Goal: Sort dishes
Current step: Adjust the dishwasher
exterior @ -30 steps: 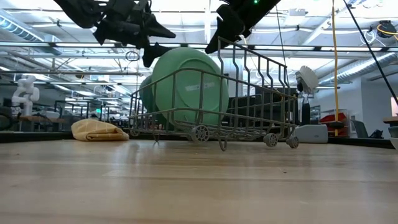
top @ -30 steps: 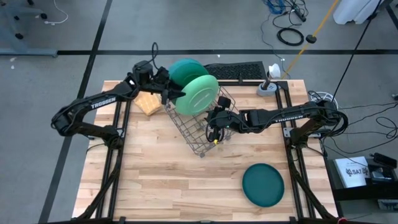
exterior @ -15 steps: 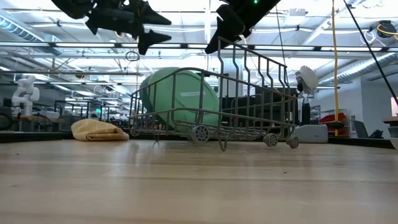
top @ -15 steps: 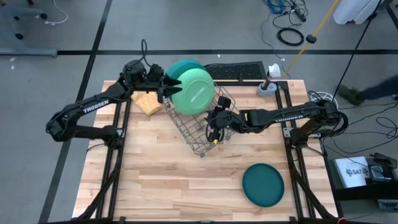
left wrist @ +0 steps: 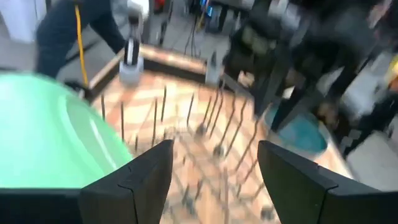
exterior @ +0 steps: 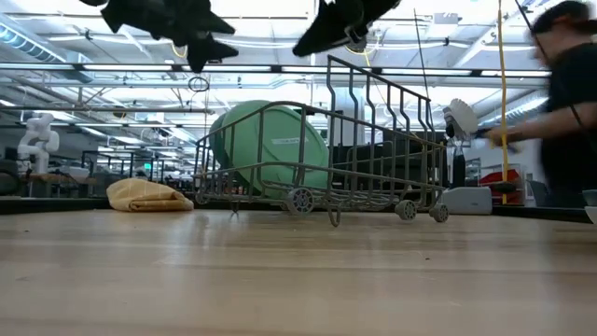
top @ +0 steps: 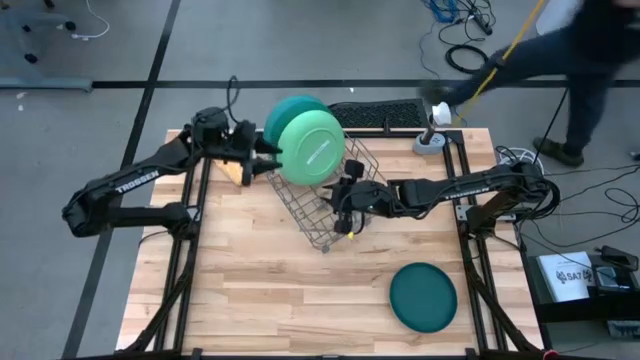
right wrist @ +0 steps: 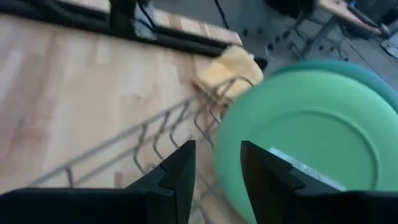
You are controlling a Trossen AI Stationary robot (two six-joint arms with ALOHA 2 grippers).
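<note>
Left gripper parted and empty, raised near the tabletop's far-left corner, tips pointing at the light green plate. Same overhead view: light green plate standing on edge in the wire rack, leaning back on a teal plate at the far edge; right gripper over the rack near the middle of the tabletop, slightly apart, nothing held; dark green plate lying flat near the near-right corner; tan waffle-textured cloth just beside the rack toward the left edge; a person passing beyond the far-right corner. From table height: light green plate upright behind the rack wires, cloth to one side, both grippers hanging above, person blurred behind. From the left wrist: dark fingers spread wide with nothing between, pale green rim close by, rack tines ahead, dark green plate farther off. From the right wrist: fingers a little apart and empty, broad face of the light green plate just ahead, cloth beyond. Likely handling: plates stiff, smooth and probably slippery, seemingly light, prone to rolling or tipping while on edge. Best hold probably a pinch across the exposed upper rim, lifted straight up clear of the wires.
</note>
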